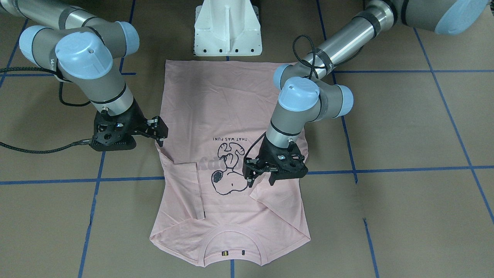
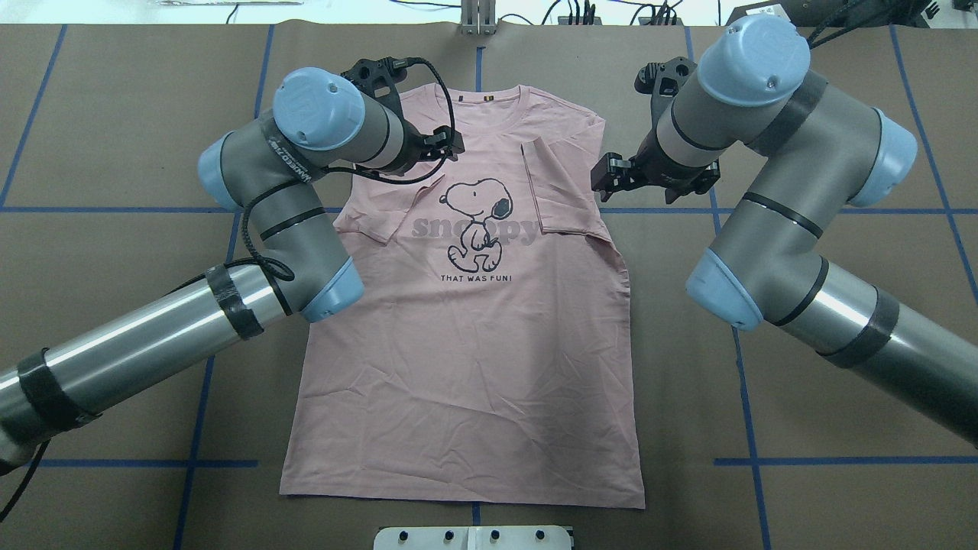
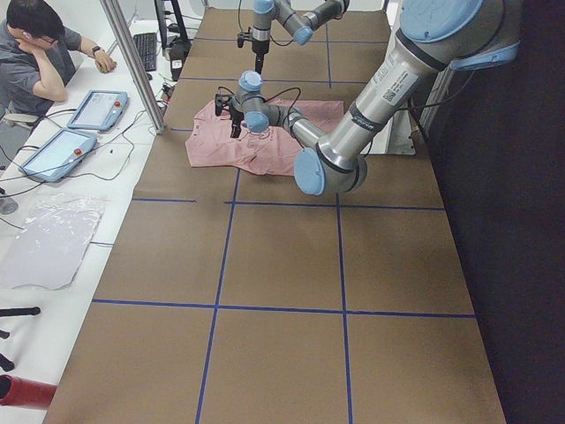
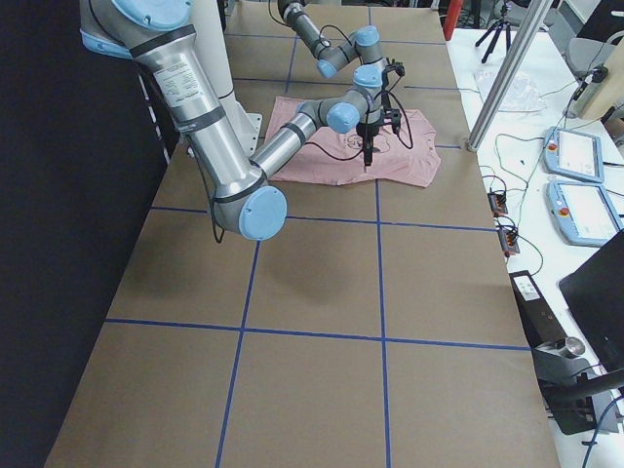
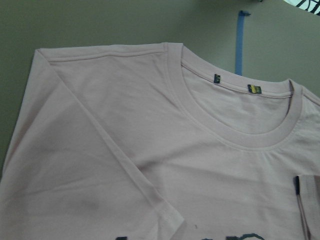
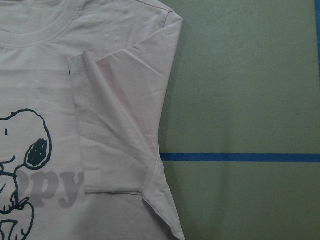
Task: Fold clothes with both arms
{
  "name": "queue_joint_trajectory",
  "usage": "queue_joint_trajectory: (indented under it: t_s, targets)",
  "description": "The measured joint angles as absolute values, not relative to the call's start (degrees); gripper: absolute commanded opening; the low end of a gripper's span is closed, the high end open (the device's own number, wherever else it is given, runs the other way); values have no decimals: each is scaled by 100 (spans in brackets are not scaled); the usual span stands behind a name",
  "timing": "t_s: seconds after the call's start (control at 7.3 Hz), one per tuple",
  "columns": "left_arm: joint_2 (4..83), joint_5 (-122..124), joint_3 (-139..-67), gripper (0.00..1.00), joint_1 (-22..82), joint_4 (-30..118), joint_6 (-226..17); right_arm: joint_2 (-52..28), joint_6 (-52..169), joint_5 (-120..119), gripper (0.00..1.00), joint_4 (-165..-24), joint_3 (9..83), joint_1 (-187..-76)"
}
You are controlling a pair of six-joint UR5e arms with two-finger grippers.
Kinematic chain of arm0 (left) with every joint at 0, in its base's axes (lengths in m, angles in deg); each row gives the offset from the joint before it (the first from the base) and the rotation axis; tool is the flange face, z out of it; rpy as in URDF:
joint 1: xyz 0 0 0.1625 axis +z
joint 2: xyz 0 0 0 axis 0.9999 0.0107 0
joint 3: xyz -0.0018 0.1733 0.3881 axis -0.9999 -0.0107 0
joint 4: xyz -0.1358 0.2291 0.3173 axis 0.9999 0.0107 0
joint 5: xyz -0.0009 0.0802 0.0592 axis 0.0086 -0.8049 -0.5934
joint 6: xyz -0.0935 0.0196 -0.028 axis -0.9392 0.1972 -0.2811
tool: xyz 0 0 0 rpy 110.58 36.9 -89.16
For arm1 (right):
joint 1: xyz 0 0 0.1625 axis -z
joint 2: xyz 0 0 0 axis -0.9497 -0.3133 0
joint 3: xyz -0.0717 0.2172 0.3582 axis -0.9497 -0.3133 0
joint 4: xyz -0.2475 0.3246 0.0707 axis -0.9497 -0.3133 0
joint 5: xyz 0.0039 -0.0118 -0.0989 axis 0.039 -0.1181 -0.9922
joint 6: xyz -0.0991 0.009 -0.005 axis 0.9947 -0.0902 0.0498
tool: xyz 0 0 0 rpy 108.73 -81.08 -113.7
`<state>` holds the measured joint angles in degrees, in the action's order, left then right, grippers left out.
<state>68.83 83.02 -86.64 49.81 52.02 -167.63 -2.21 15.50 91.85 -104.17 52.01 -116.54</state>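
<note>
The pale pink T-shirt (image 1: pixel 231 116) (image 2: pixel 458 367) lies flat, print up, collar away from the robot. Both short sleeves are folded in over the chest: the right sleeve (image 2: pixel 561 191) and the left sleeve (image 2: pixel 382 221). My left gripper (image 1: pixel 261 178) hovers over the left sleeve next to the dog print, jaws apart and empty. My right gripper (image 1: pixel 161 135) hangs at the shirt's right edge beside the folded sleeve, jaws apart and empty. Only the left wrist view shows fingertips, just at its bottom edge. The left wrist view shows the collar with its labels (image 5: pixel 255 90), the right wrist view the folded sleeve (image 6: pixel 115 125).
The white pedestal base (image 1: pixel 227 31) stands just past the shirt's hem. Blue tape lines (image 1: pixel 386 170) cross the brown table. In the exterior left view an operator (image 3: pixel 35 53) sits at a side bench with tablets (image 3: pixel 97 108) and cables.
</note>
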Motion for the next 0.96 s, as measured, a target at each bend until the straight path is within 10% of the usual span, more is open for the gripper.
queue_joint_trajectory:
  t_s: [0.96]
  targets:
    - [4348,8490,-12167,100,5304,3721,-16459,-2343,-2263,5896,100,-9947,7466,-7737]
